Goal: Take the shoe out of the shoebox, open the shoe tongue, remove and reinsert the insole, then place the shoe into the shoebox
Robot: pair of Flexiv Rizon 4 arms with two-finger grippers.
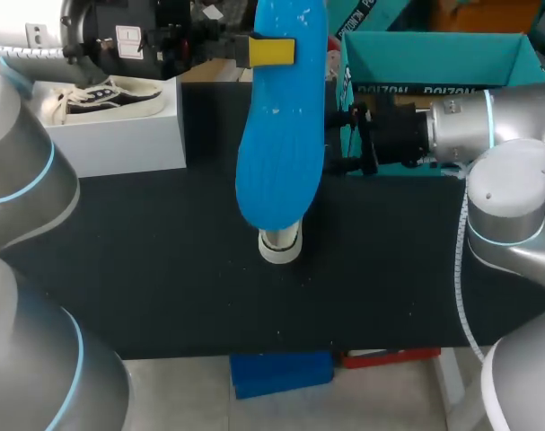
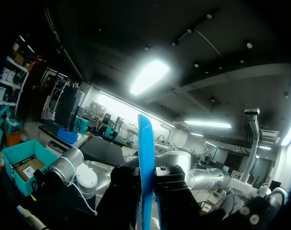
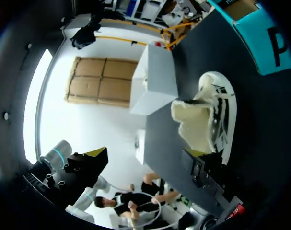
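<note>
Head view shows the blue insole lifted high above the black bench, standing nearly upright with its broad end lowest. The left tool is closed on the insole near its upper end, with one yellow tip showing against the blue face. From the left wrist view the insole appears edge-on, a thin blue blade pinched between the tool's two dark finger bodies. Directly below the insole's lower end, the shoe rests on the bench around the middle, with only a pale rounded end showing past the insole. The right wrist view shows more of the shoe: it is white, with its cream tongue and lining pulled up and open. The right tool comes in level from the right and sits just beside the shoe, and it is open. At the far left of the bench a white shoebox holds a second shoe. A teal box stands open at the far right, behind the right arm.
</note>
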